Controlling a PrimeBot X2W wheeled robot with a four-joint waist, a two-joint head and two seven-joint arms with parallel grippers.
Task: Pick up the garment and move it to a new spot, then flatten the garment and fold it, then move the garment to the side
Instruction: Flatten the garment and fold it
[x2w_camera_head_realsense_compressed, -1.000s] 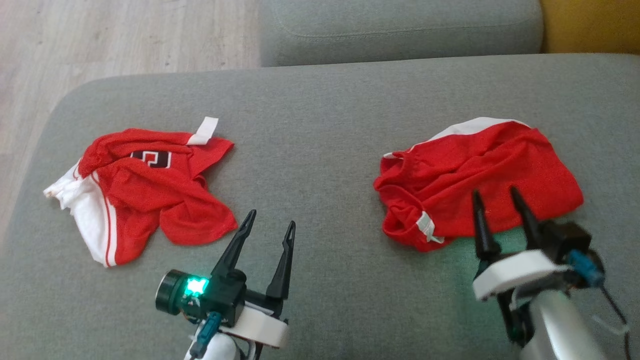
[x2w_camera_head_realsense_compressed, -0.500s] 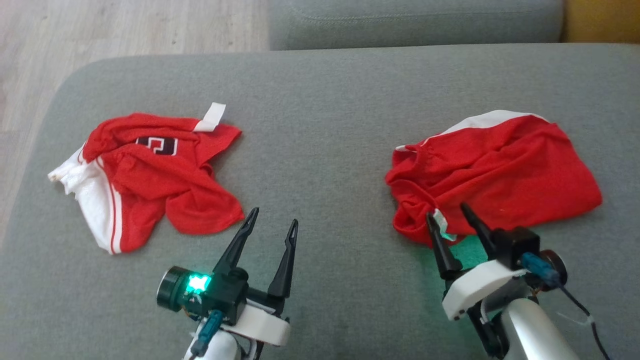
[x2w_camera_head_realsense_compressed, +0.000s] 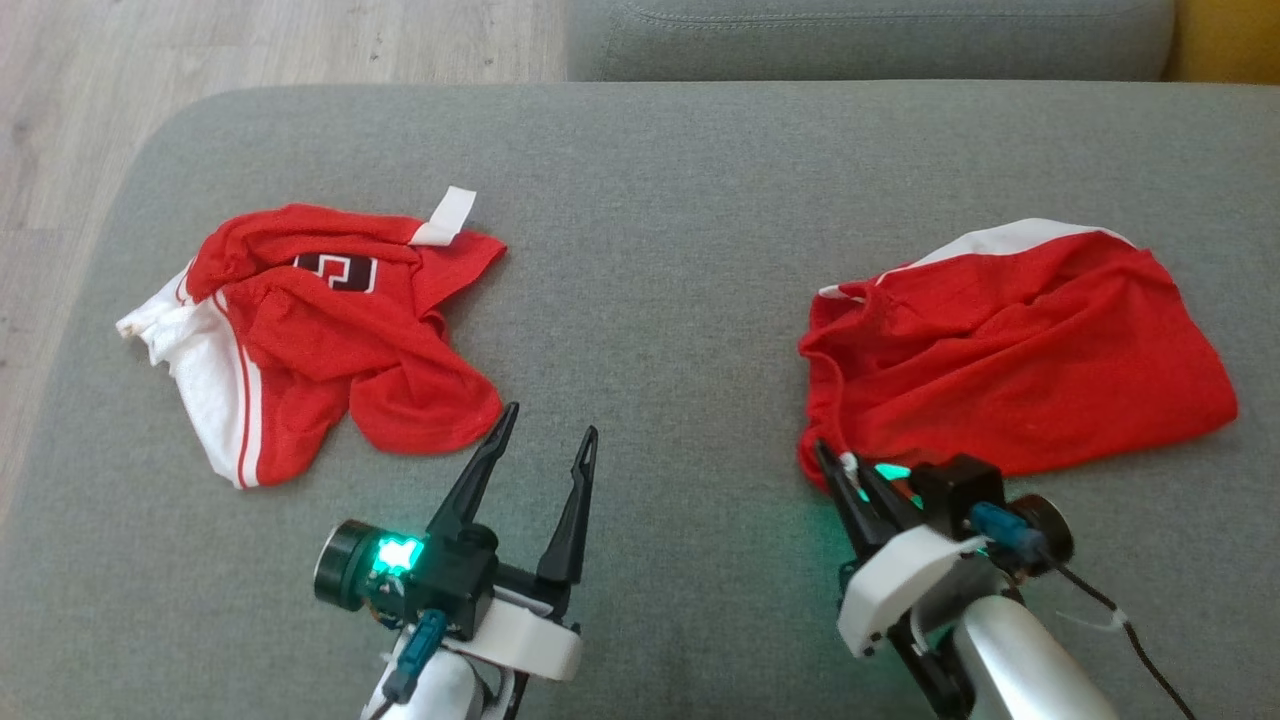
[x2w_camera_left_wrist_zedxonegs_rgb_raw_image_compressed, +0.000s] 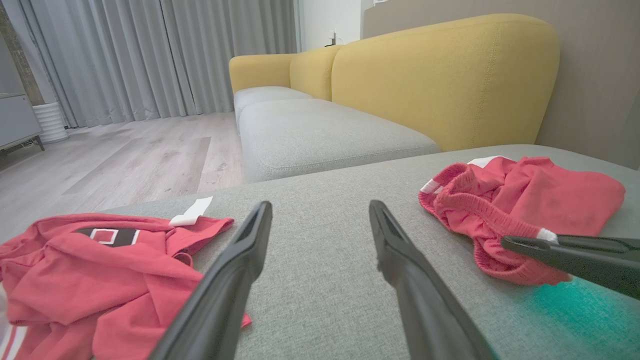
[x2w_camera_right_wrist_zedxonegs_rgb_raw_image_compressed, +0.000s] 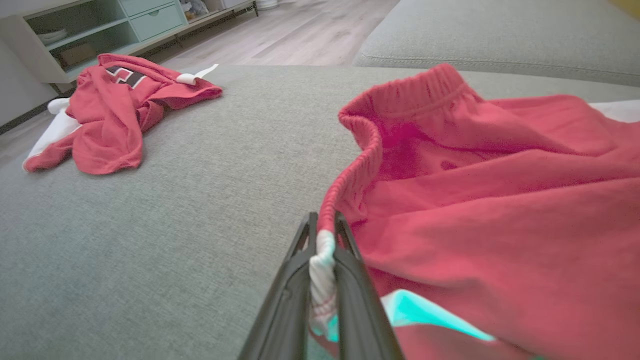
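R gripper (x2w_camera_head_realsense_compressed: 836, 464), spread a sec ago, is now pinched narrow on the white tab (x2w_camera_right_wrist_zedxonegs_rgb_raw_image_compressed: 322, 252) at the waistband of the shorts (x2w_camera_head_realsense_compressed: 1020, 350). These lie crumpled on the cushion's (x2w_camera_head_realsense_compressed: 650, 220) right half. L gripper (x2w_camera_head_realsense_compressed: 551, 420) is held wide & empty at cushion's front middle. The grasp is judged made, so lift & move can be started. A jersey (x2w_camera_head_realsense_compressed: 330, 330) is left on cushion's left half.
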